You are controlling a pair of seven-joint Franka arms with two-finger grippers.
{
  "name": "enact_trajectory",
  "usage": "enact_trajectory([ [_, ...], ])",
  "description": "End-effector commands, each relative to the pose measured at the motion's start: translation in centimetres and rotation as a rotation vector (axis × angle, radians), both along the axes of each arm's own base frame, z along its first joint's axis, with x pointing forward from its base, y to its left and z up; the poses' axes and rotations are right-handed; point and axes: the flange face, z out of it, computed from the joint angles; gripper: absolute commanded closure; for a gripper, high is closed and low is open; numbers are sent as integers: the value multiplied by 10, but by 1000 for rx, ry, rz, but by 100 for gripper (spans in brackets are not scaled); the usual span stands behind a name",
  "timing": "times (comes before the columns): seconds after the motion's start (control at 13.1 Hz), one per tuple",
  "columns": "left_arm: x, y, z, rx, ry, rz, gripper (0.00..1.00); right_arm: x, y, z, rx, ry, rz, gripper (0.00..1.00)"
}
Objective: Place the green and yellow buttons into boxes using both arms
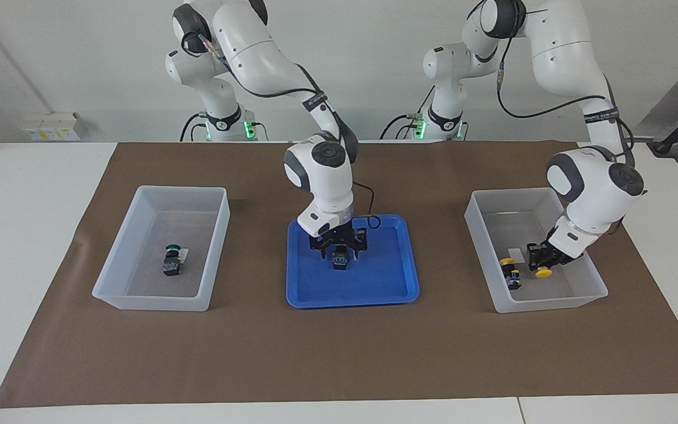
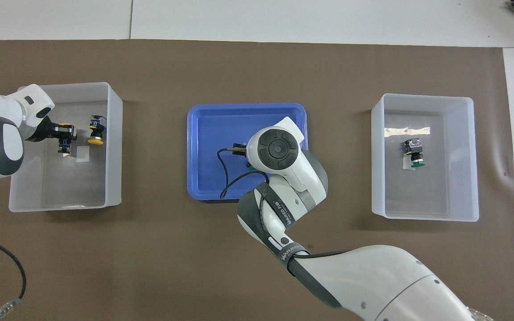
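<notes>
My right gripper (image 1: pixel 339 250) is down over the blue tray (image 1: pixel 351 294), right at a black-bodied button (image 1: pixel 339 260) that sits on the tray. In the overhead view my right wrist hides that button. One green button (image 1: pixel 172 260) (image 2: pixel 413 154) lies in the box (image 1: pixel 150 303) toward the right arm's end. My left gripper (image 1: pixel 542 259) (image 2: pixel 63 133) is low inside the other box (image 1: pixel 551 303) (image 2: pixel 60 203), shut on a yellow button (image 1: pixel 544 271). A second yellow button (image 1: pixel 511 272) (image 2: pixel 95 133) lies in that box beside it.
A brown mat (image 1: pixel 339 353) covers the table under the tray and both boxes. A cable (image 2: pixel 225 178) from my right wrist loops over the tray. A strip of tape (image 2: pixel 406 131) lies in the box with the green button.
</notes>
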Motion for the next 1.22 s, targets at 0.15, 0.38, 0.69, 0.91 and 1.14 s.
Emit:
enact_trajectory([
  [0.15, -2, -4, -2, -2, -19, -12, 73, 0, -3, 8, -36, 24, -15, 100],
  [0.38, 9, -8, 14, -2, -5, -28, 25, 6, -39, 84, -41, 22, -60, 100],
  [0.69, 34, -10, 69, -14, 27, -42, 13, 12, -145, 185, -84, 32, 2, 100],
  [0.91, 38, -29, 119, -27, 101, -72, 13, 18, -249, 227, -116, 34, 40, 100],
  [1.14, 29, -48, 182, 18, 187, -41, 14, 1, -330, 195, -133, 91, 121, 100],
])
